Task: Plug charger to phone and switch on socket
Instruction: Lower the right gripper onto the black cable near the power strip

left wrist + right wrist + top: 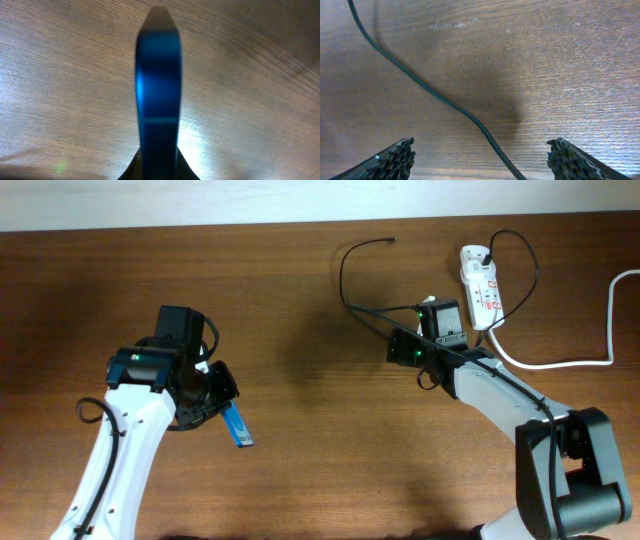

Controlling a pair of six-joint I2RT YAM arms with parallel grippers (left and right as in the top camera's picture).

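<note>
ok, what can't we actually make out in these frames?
1. Port on the phone: blurred in the left wrist view, too close; too small overhead.
2. Switch position on the socket: too small overhead.
3. Fingers of the right gripper: overhead, hidden under its own wrist.
4. Ends of the cable: right wrist view cuts it off at top and bottom edges.

I am seeing the wooden table [300, 480] carrying the socket [481, 288] and its white cord [560, 363] far right, the charger [341, 275] looping beside them.
</note>
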